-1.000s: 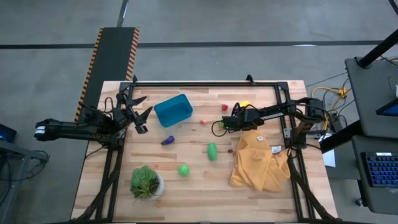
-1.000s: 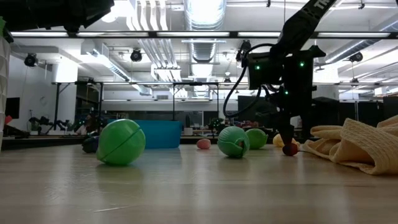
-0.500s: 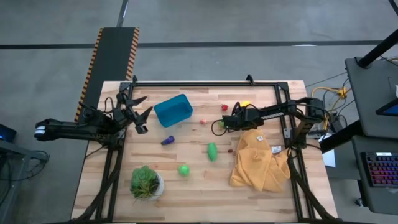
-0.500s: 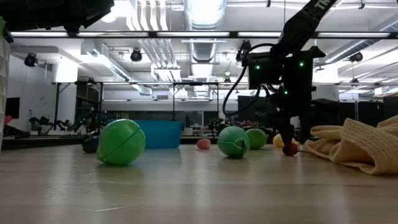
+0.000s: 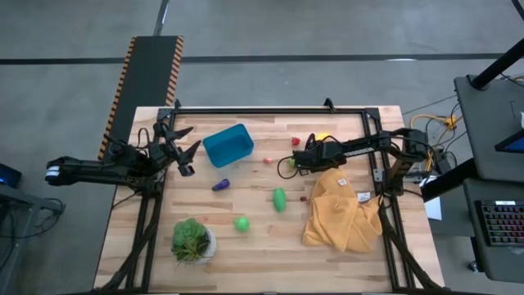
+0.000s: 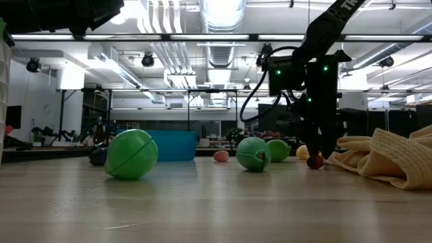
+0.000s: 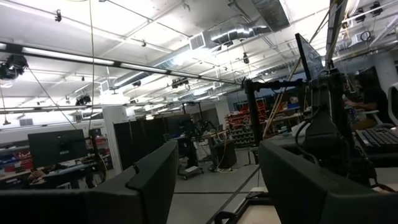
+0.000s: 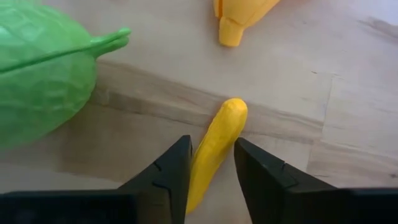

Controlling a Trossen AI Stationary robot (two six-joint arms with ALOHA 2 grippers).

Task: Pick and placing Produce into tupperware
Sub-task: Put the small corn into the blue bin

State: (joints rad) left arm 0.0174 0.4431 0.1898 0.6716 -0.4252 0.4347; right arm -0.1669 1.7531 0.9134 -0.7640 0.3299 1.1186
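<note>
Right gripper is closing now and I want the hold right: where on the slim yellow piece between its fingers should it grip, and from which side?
Grip the slim yellow piece across its narrow middle, coming from above. It lies flat on the table, and the right gripper already straddles it, one finger on each long side. Its tapered end would probably slip.

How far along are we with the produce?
Nothing looks done: the tub shows no produce inside from above. In hand: the right gripper is down over a yellow piece lying on the table beside a green piece, not lifted. The left gripper waits open by the tub. Left: the eggplant, a green ball, a red piece and other bits.
</note>
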